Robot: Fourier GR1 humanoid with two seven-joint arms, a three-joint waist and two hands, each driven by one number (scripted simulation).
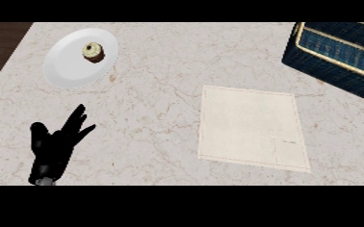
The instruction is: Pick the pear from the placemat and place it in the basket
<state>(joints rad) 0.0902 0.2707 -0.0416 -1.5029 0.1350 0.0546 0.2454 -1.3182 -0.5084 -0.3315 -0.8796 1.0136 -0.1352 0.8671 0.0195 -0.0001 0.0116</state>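
1. Down at the lower left edge of the head view: left hand (51,149), black, on a short grey stub of forearm (45,182), resting over the counter (163,96).
2. Open wide: fingers straight and fanned, tips pointing up and a little to the right, thumb set out to the left. Holds nothing and touches none of the things on the counter.
3. Placemat (249,125): pale cream, rectangular, lying flat just right of centre, turned slightly so that its lower right corner sits lowest. Thin stitched line all round its border, plus a faint small mark toward its lower right. Well apart from the hand, off to its right.
4. Basket (320,72): dark blue weave with a gold rim, in the upper right corner, cut off by the right edge. Sits up and to the right of the placemat's top right corner, near it but not touching.
5. Pear: cannot tell where it lies from this view; only part of the basket's inside shows.
6. Plate (68,69): white, round, at the upper left, above the hand and well apart from it. Carries a small cupcake (93,52) on its upper right part.
7. Counter: pale marble with thin brownish veins. Ends at the far upper left beside a dark brown strip (10,38).
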